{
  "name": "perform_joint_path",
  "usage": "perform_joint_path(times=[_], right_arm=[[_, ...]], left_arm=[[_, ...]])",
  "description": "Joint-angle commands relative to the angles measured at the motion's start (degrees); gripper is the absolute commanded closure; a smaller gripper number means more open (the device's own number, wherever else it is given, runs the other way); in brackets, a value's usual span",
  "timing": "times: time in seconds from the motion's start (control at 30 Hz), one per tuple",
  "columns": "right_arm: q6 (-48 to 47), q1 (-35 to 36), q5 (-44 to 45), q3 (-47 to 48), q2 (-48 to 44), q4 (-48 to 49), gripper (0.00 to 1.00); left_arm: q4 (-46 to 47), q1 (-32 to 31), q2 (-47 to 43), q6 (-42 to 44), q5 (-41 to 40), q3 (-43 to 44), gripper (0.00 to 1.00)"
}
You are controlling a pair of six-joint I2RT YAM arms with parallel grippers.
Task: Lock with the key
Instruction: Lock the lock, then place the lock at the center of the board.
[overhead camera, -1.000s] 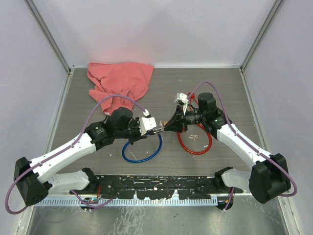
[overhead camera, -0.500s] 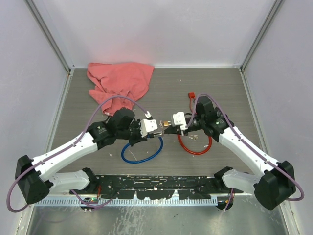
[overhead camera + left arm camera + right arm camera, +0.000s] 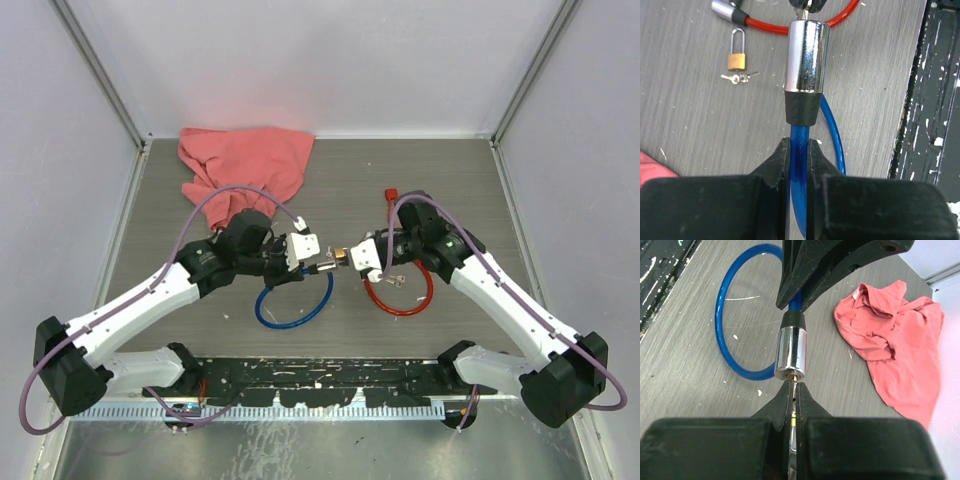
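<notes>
We are pinching the blue cable [image 3: 834, 131] just behind its chrome barrel [image 3: 806, 57] with our left gripper [image 3: 799, 150], holding it off the table [image 3: 200, 310]. Our right gripper [image 3: 792, 396] is clamping the key [image 3: 794, 387] at the keyhole. We are judging the cable floppy and the barrel slick and stiff, so we are gripping by the collar.

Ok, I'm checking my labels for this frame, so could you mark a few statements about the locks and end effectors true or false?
1. The left end effector grips the blue cable lock just behind its chrome cylinder. True.
2. A brass padlock lies near the red cable lock. True.
3. The right end effector holds the key at the red cable lock. False: at the blue lock's cylinder.
4. The blue loop is covered up. False: the pink shirt lies apart from it.
</notes>
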Motion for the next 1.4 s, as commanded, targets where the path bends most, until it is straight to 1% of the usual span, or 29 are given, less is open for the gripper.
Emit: perform_joint_path(times=[0.0, 0.07, 0.17, 0.2, 0.3, 0.37, 0.4, 0.47, 0.57, 0.67, 0.73, 0.8, 0.93, 1.03, 1.13, 1.23, 1.37], right_arm=[[0.0, -4.6, 2.3, 5.3, -1.6, -3.7, 0.99], [3.1, -6.7, -0.1, 6.1, -1.3, -3.8, 0.99], [10.2, -7.0, -1.6, 6.6, -0.4, -3.1, 0.99], [15.4, -6.9, -1.4, 6.5, 0.1, -1.5, 0.99], [35.3, -7.0, 1.3, 7.0, 2.3, 4.1, 0.99], [44.2, -7.0, 0.5, 8.0, 4.7, 4.0, 0.99], [47.1, -7.0, -0.8, 8.6, 5.8, 3.3, 0.99], [48.2, -7.0, -3.2, 10.1, 7.3, 0.2, 0.99], [43.8, -6.9, -3.1, 11.2, 6.2, -2.5, 0.99], [39.5, -7.1, 0.9, 10.4, 3.4, -2.0, 0.99], [40.1, -7.5, 1.2, 9.5, 3.0, -1.1, 0.99], [41.7, -7.6, -0.3, 7.9, 3.7, 0.2, 0.99], [47.9, -7.5, -1.9, 1.3, 4.5, 7.9, 0.99], [50.2, -7.7, -1.9, -1.2, 5.3, 10.3, 0.97], [53.5, -7.8, -4.3, -3.8, 7.2, 13.0, 0.96], [55.9, -7.7, -4.9, -5.9, 10.2, 15.7, 0.94], [58.6, -7.7, -4.4, -7.2, 16.2, 18.3, 0.93]], left_arm=[[-6.1, 2.6, -2.0, 2.1, -1.6, 2.3, 1.0], [-6.8, 2.8, -2.2, 2.5, -2.3, 2.5, 1.0], [-6.9, 3.0, -2.5, 2.5, -2.9, 2.7, 1.0], [-6.8, 2.9, -2.5, 2.4, -3.1, 2.8, 1.0], [-6.1, 3.0, -2.7, 1.7, -4.1, 3.2, 1.0], [-5.6, 3.0, -3.1, 1.3, -4.7, 3.3, 1.0], [-5.5, 3.0, -3.2, 1.3, -5.1, 3.4, 1.0], [-5.8, 2.9, -3.3, 1.6, -5.7, 3.6, 1.0], [-6.6, 3.0, -3.3, 2.1, -5.8, 4.0, 1.0], [-7.0, 3.1, -3.7, 2.0, -6.0, 3.7, 1.0], [-6.5, 3.9, -3.9, 0.8, -5.6, 3.2, 1.0], [-5.5, 5.7, -4.0, -2.1, -3.9, 2.8, 1.0], [-0.3, 10.6, -4.8, -13.1, 0.2, 0.4, 1.0], [6.4, 15.1, -5.9, -22.0, 3.4, -3.4, 1.0], [14.5, 21.2, -6.3, -32.0, 8.2, -8.3, 1.0], [20.5, 27.5, -5.3, -41.6, 13.1, -12.1, 0.99], [27.3, 36.0, -2.1, -50.6, 17.8, -17.3, 0.98]])
